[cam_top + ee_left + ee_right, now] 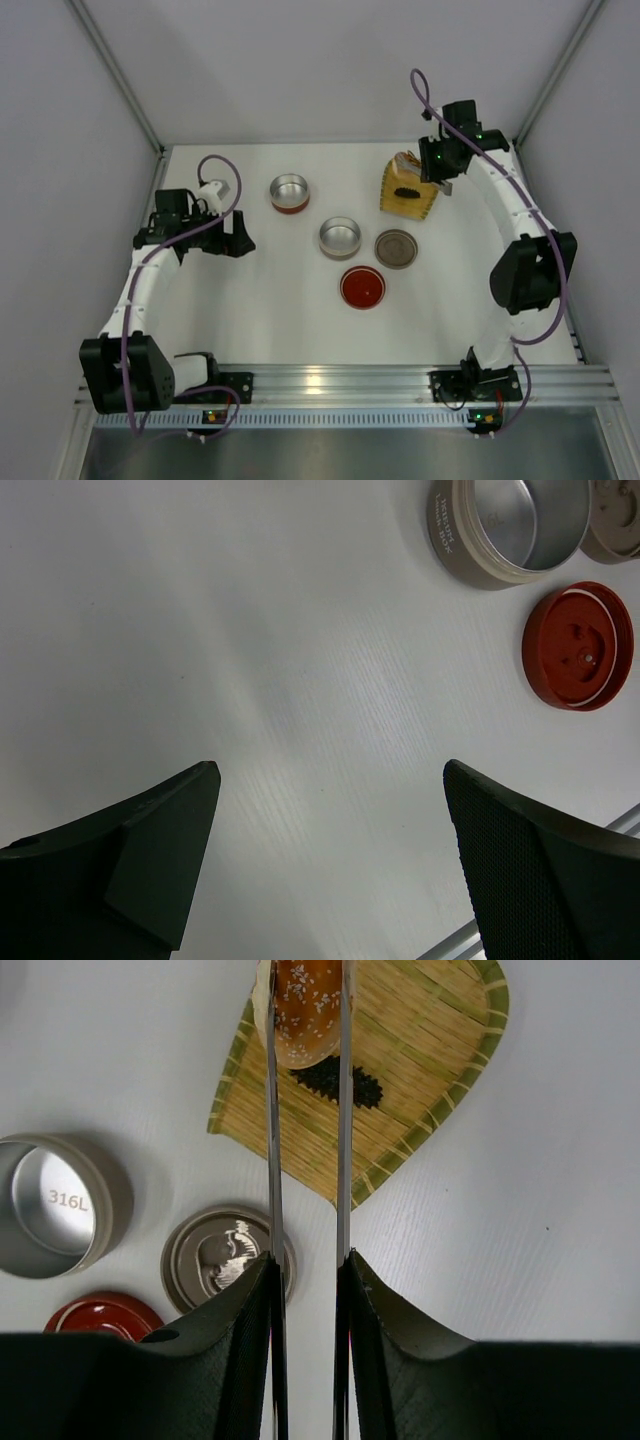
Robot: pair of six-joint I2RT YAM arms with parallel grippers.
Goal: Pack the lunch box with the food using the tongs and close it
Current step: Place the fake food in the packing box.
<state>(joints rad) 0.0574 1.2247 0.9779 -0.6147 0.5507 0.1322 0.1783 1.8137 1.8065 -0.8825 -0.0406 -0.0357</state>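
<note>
Silver-grey on white: grips the slim silver-grey metal tongs in the right end effector, both black fingers pressed in against the two thin arms, the joined end hidden behind them. Reaches to the far right of the white worktop, above the yellow woven tray with a green rim. Pinches the rounded orange chunk speckled with pale seeds between the tong tips near the tray's far edge; cannot tell whether lifted or resting on the weave. Shows the smaller elongated black piece lying on the tray just beside the chunk, crossed by one tong arm in the right wrist view, contact unclear.

Holds the left end effector spread wide at the left side of the worktop, its dark fingers well apart over plain white surface.

Takes in, across the middle, four round pieces set apart from one another:
- open steel tin with a red base, farthest back
- second open round steel tin, nearer the centre, stamped inside as seen from the right wrist
- grey metal lid with an embossed figure, just beside that tin on its right
- red round lid, nearest the arms

Finds both tins upright and uncovered, both lids lying flat, the grey lid in front of the tray and the other three to the left of it, all four apart from it.
</note>
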